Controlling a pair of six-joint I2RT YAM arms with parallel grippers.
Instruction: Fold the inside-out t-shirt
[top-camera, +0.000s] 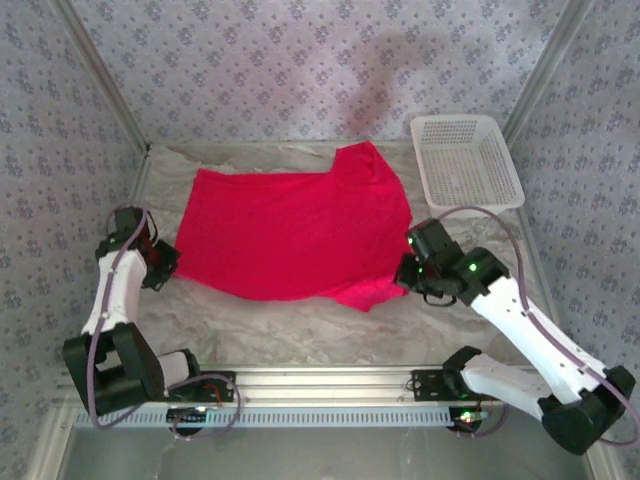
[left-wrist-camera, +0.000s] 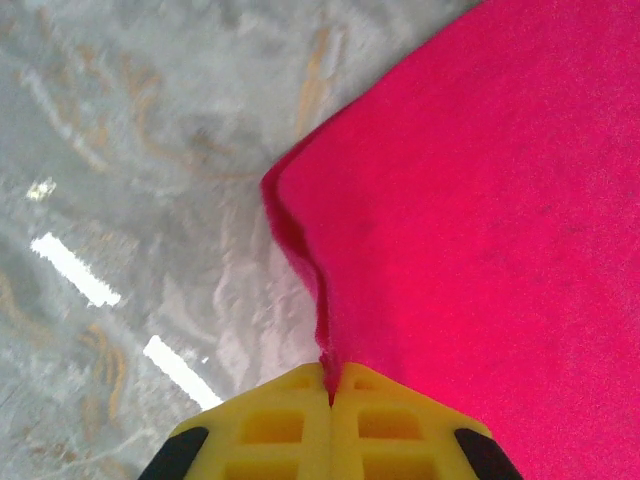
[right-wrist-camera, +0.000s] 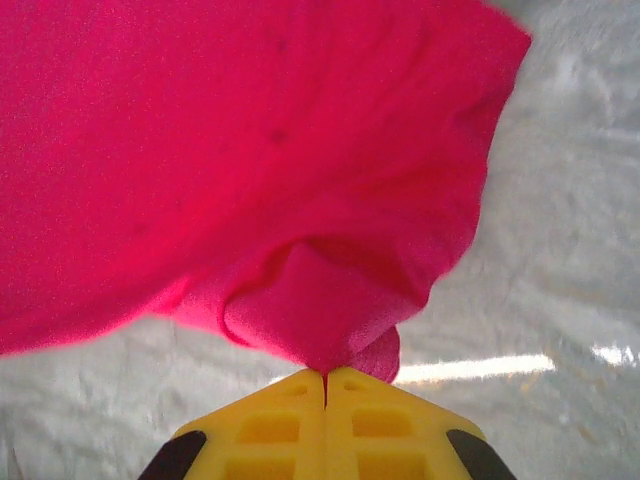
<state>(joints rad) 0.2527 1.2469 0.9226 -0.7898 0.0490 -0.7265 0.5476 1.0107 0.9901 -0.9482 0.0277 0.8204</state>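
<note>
So the crinkly pale sheet covering the table (top-camera: 300, 330) takes up most of the scene. The bright red t-shirt (top-camera: 290, 235) lies spread across the middle, plain and mostly flat, with one sleeve poking toward 1 o'clock and its 4 o'clock corner bunched up. The white mesh basket (top-camera: 465, 160) sits at 2 o'clock, just off the shirt. The left gripper (left-wrist-camera: 330, 385), at the shirt's 9 o'clock edge, has its yellow fingers pinched together on the cloth edge. The right gripper (right-wrist-camera: 325, 378), at 4 o'clock, is clamped on a puckered fold.
</note>
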